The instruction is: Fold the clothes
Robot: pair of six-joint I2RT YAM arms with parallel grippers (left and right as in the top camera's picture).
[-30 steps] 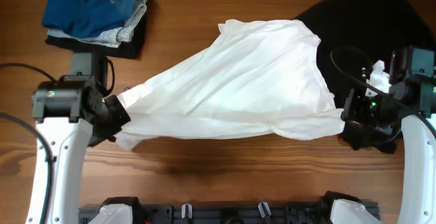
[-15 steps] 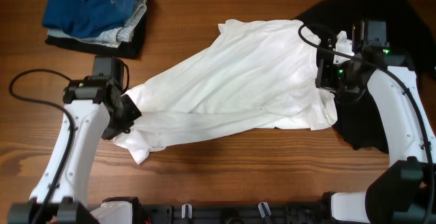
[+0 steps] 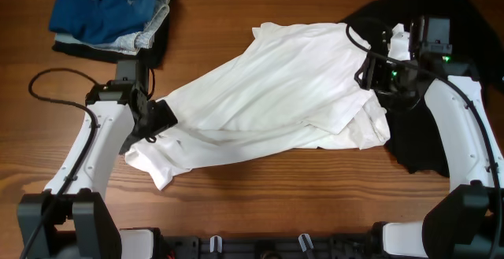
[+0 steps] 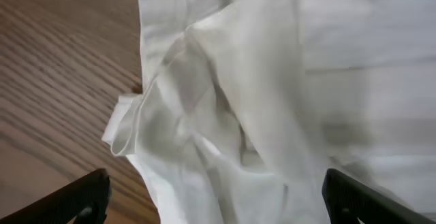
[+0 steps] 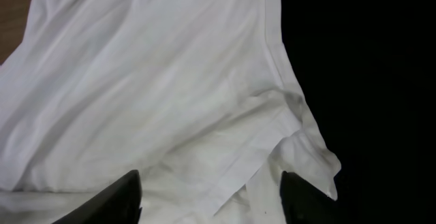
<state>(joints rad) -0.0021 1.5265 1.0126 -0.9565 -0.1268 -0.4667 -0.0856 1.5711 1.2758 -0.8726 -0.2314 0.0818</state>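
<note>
Looking down, we see the shirt point(image 3: 276, 94) lying crumpled across the counter's point(image 3: 260, 192) middle, its right edge on the black garment point(image 3: 441, 15). Our left end effector point(image 3: 157, 120) gapes wide over its left end; our right end effector point(image 3: 372, 74) stands parted over its right end, empty.

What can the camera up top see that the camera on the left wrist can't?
Only the top camera shows the folded pile, the black garment and the right gripper. Only the left wrist camera shows the white shirt's rumpled edge up close, between the left gripper's open fingers. Both show the white shirt and the wooden table.
</note>
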